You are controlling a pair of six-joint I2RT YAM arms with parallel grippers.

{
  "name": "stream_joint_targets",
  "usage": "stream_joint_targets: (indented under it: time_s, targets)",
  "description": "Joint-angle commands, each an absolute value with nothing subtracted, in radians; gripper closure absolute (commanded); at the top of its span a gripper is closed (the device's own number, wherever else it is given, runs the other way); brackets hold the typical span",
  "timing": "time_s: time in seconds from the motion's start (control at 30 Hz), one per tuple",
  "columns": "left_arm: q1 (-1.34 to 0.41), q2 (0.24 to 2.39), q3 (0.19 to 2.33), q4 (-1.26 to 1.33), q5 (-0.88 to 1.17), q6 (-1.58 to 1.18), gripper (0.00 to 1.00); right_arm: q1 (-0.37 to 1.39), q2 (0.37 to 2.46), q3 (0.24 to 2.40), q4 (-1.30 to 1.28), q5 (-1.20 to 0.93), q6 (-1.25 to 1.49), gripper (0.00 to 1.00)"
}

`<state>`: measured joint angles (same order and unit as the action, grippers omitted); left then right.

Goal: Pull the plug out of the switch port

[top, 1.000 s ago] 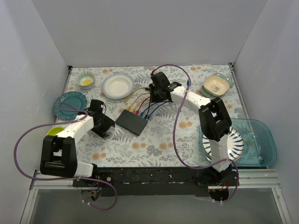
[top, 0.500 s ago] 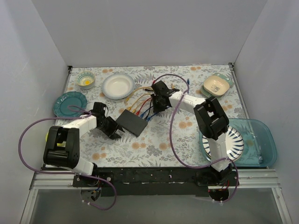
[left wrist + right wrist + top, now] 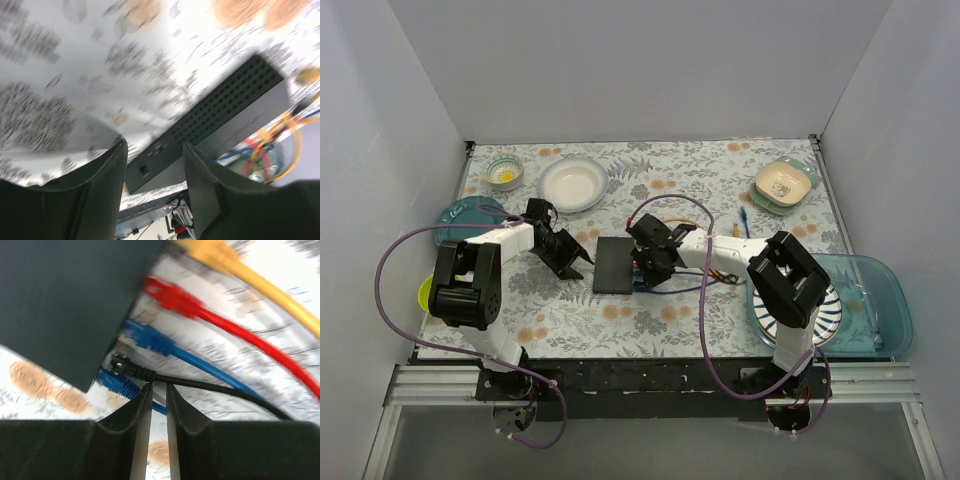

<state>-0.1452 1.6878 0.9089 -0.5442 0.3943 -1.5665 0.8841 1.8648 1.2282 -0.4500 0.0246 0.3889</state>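
The switch (image 3: 615, 265) is a flat black box in the middle of the floral table. Its sockets face right. In the right wrist view, yellow (image 3: 210, 250), red (image 3: 170, 297), blue (image 3: 150, 337), black (image 3: 127, 367) and a second blue plug (image 3: 117, 383) sit along the switch (image 3: 65, 300) edge. My right gripper (image 3: 646, 272) (image 3: 159, 389) is at that edge. Its fingers are nearly together, with the tips just under the black cable behind its plug. My left gripper (image 3: 572, 258) (image 3: 155, 165) is open, low to the table just left of the switch (image 3: 225, 115).
A white bowl (image 3: 573, 183), a small bowl (image 3: 504, 170) and a teal plate (image 3: 460, 215) stand at the back left. A beige bowl (image 3: 782, 183) is at the back right. A blue tub (image 3: 880, 290) holds a striped plate at the right. The cables loop right of the switch (image 3: 715, 275).
The switch has turned and its sockets now face right instead of back. My right gripper came forward from the back to the plug edge. My left gripper swung in toward the switch's left side.
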Motion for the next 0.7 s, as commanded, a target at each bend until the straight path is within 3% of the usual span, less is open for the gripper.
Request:
stream_joint_targets:
  time_s: [0.0, 0.17, 0.33, 0.47, 0.67]
  targets:
    - [-0.161, 1.776, 0.989, -0.476, 0.345, -1.551, 0.51, 0.965, 1.865, 1.304, -0.437, -0.121, 0.400, 0.73]
    - [-0.170, 1.815, 1.091, -0.491, 0.318, -1.583, 0.51, 0.969, 1.940, 1.480, -0.504, -0.065, 0.391, 0.74]
    - [-0.170, 1.678, 1.137, -0.574, 0.190, -1.588, 0.49, 0.950, 1.821, 1.562, -0.603, 0.113, 0.390, 0.72]
    - [-0.172, 1.501, 1.062, -0.617, 0.137, -1.620, 0.49, 0.884, 1.764, 1.586, -0.609, 0.124, 0.383, 0.67]
    - [-0.279, 1.324, 0.885, -0.680, 0.172, -1.617, 0.51, 0.669, 1.854, 1.586, -0.588, 0.037, 0.439, 0.70]
